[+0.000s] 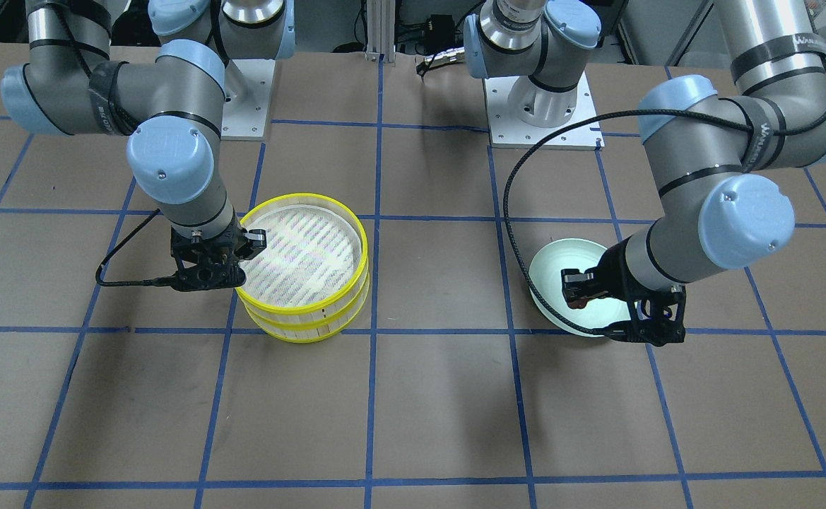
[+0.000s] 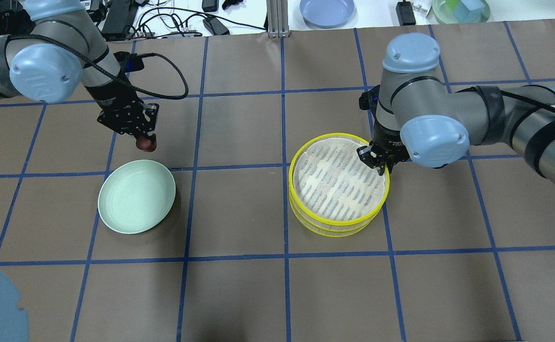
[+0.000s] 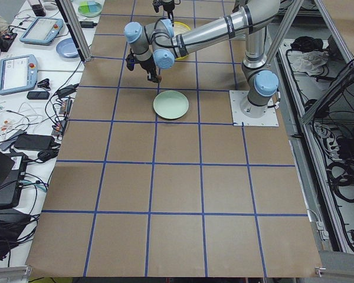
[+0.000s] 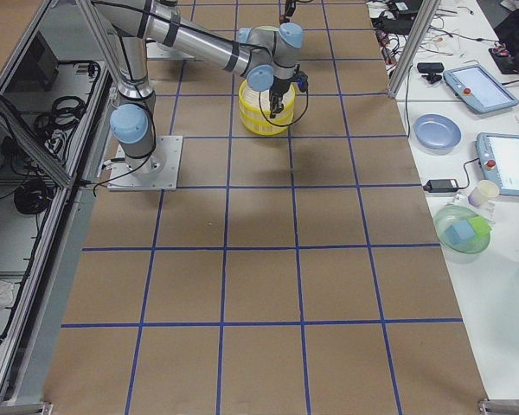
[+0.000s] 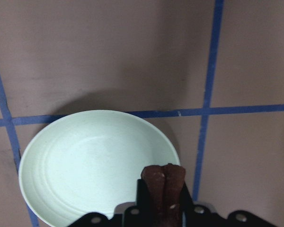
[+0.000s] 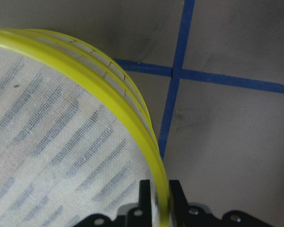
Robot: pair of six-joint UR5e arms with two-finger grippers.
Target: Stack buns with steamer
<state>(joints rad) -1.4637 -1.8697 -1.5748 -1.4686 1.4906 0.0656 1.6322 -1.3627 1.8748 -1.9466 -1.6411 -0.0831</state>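
Two yellow-rimmed steamer tiers are stacked, the top tier on the lower tier; the stack also shows in the front view. My right gripper is shut on the top tier's rim, one finger inside and one outside, as the right wrist view shows. My left gripper is shut on the dark brown bun and holds it above the table just beyond the pale green plate. The left wrist view shows the bun over the plate's near edge. The cream-white bun is out of view.
A blue plate and a green bowl sit on the white bench past the table's far edge. The left arm's black cable loops over the table. Blue tape lines grid the brown surface.
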